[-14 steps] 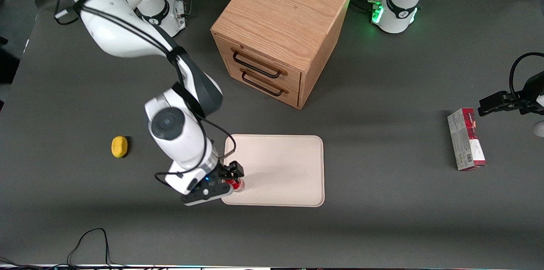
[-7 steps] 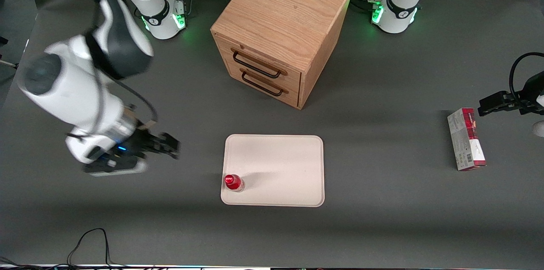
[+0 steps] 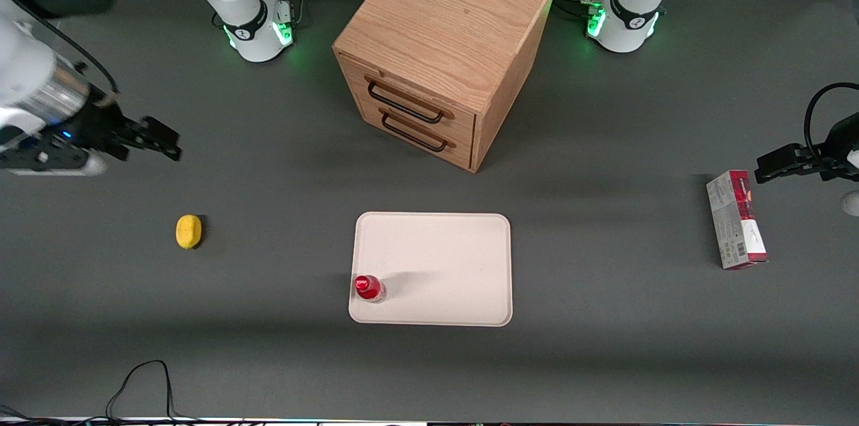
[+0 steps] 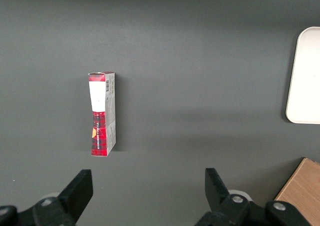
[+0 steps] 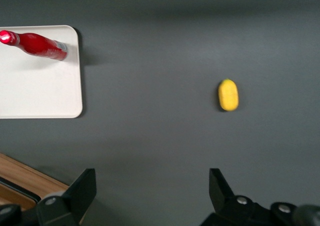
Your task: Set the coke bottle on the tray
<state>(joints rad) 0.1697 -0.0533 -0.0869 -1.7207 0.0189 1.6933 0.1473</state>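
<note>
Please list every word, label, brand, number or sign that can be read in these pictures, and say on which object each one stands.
No text can be read.
Carton: printed marks and a barcode, too small to read.
Coke bottle, upright on the tray: white marks too small to read.
Cabinet and yellow object: no marking visible.
The pincer, open and empty, hangs toward the working arm's end of the table: no label visible.

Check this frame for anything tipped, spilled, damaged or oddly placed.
Nothing stands out. The coke bottle stands upright on the tray, at the side nearest the yellow object, close to the rim. The pincer hangs open, well away, toward the working arm's end.
</note>
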